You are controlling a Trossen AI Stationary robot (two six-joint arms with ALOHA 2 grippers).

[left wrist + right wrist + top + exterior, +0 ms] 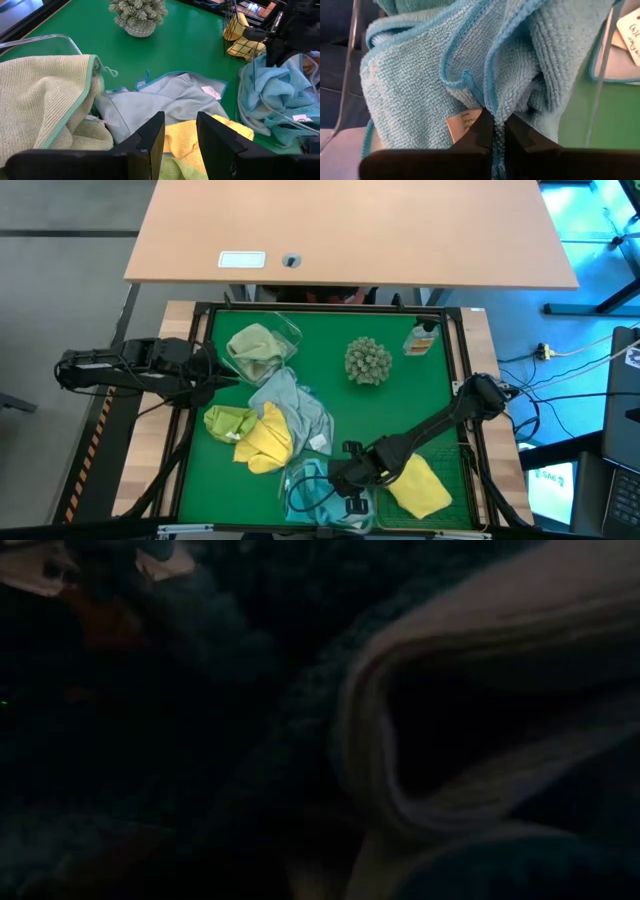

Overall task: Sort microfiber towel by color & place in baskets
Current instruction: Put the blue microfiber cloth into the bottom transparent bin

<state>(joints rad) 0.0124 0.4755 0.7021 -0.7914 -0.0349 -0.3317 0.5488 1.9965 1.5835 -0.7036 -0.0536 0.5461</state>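
The right hand (345, 480) sits over the clear tub (300, 505) at the bench's six o'clock edge, fingers pinched on a teal towel (445, 75) inside it. The left hand (180, 130), fingers apart, waits at nine o'clock above the yellow towel (265, 442).

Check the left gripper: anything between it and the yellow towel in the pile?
Nothing visible. The left gripper, jaws open, points straight at the yellow towel just ahead of its fingertips. The grey-blue towel lies beyond it, and the pale green towel in the clear tub sits off to one side.
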